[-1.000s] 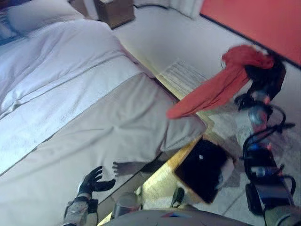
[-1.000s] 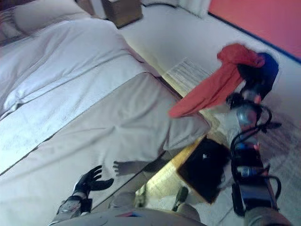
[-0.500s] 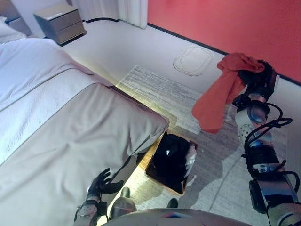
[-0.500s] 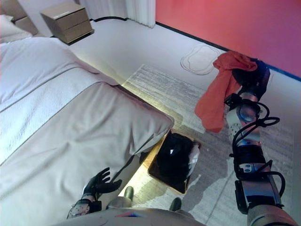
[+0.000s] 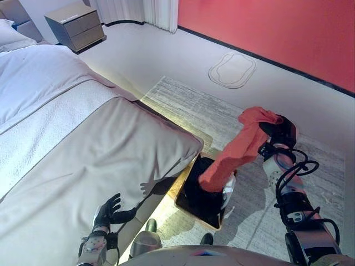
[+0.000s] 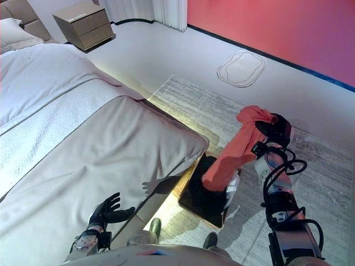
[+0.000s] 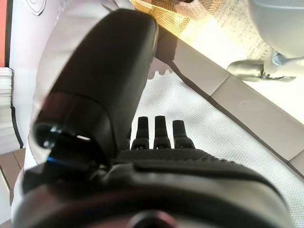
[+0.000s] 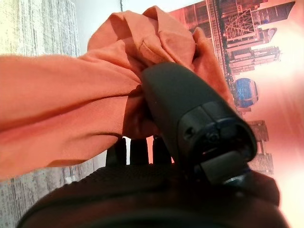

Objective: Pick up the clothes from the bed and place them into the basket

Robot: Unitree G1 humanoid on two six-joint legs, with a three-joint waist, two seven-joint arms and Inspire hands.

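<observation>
Fingers of right hand point(image 5: 280, 132) clutch orange garment point(image 5: 233, 155) over basket point(image 5: 206, 189); left hand point(image 5: 108, 210) spread, empty.

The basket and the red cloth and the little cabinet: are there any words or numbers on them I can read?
No words or numbers can be read anywhere.
Basket: none; a small white thing inside it is too small to tell if it bears print.
Red cloth, held in the right hand: plain, none.
Nightstand: a line of small white lettering on top, too small to read.
Red wall: none.
Outline on the floor: just a shape, not a letter.
</observation>
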